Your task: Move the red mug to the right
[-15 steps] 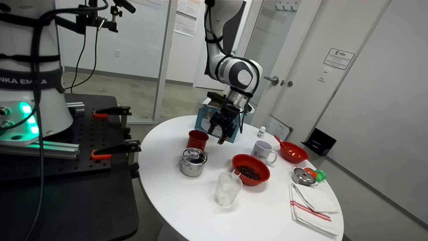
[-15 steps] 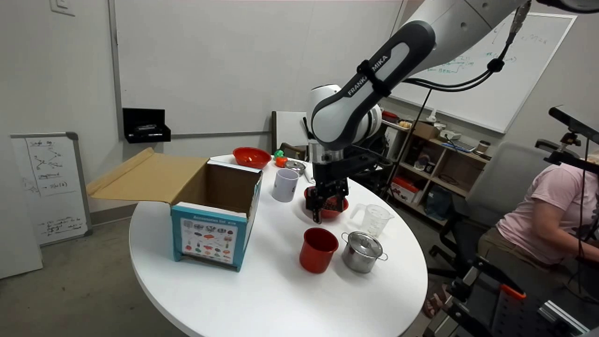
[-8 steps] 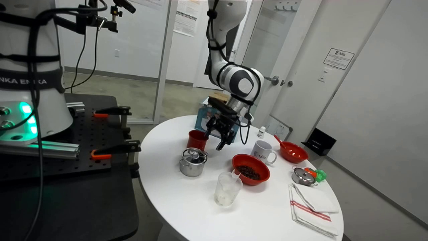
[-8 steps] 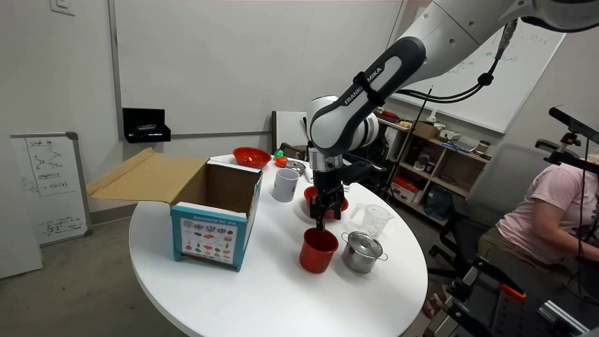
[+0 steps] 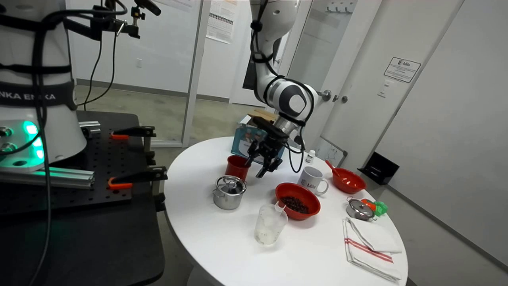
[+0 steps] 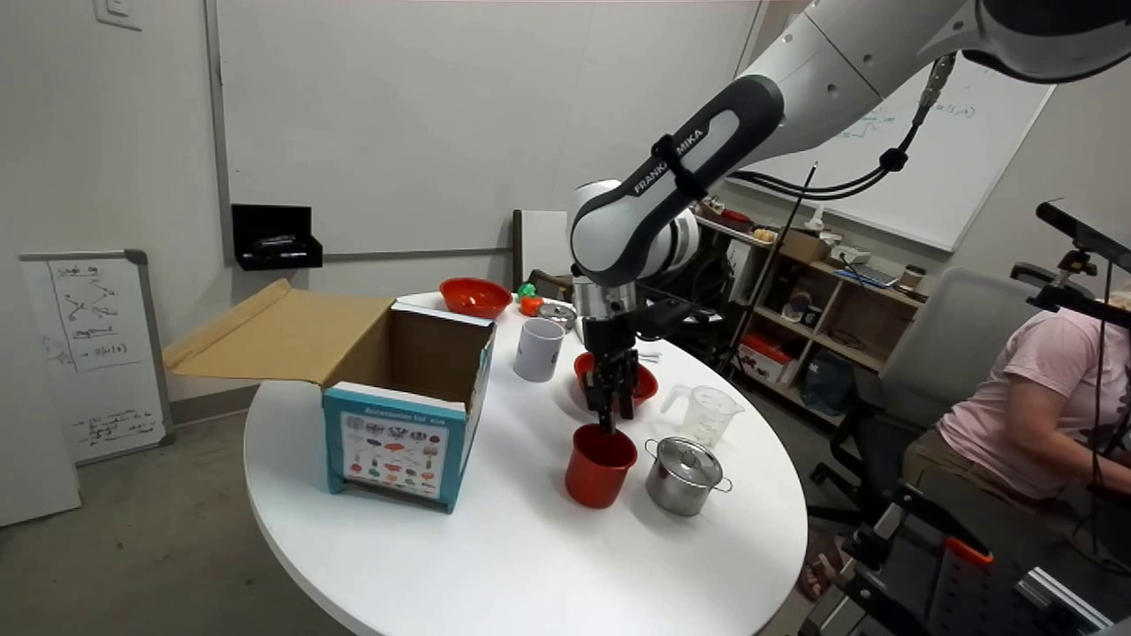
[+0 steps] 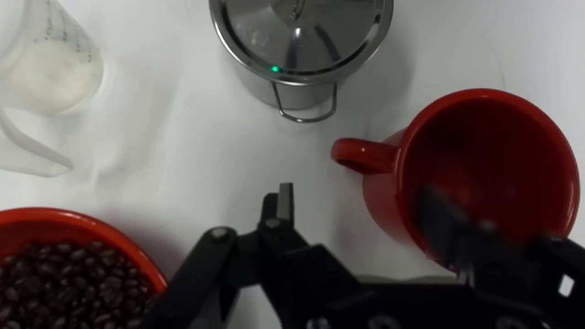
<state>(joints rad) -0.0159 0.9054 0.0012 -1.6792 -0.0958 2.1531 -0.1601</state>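
The red mug [image 5: 237, 167] stands upright on the table, and also shows in an exterior view [image 6: 597, 477]. In the wrist view the red mug [image 7: 388, 201] is at the right, its handle pointing left toward the pot. My gripper [image 5: 254, 168] is open at the mug. In the wrist view my gripper [image 7: 358, 196] has its right finger inside the mug's mouth at the near wall and its left finger outside, apart from the wall. The wall is between the fingers, not clamped. In an exterior view my gripper [image 6: 617, 419] is at the mug's far rim.
A lidded steel pot [image 5: 229, 193] stands close beside the mug. A measuring cup [image 5: 270, 225], a red bowl of beans [image 5: 309, 198] and a white mug [image 5: 310, 178] are on the table. An open cardboard box [image 6: 398, 442] stands on the table too.
The gripper came down from above and one finger entered the red mug. In the last half second the mug slid slightly along with the gripper, toward the bean bowl and white mug.
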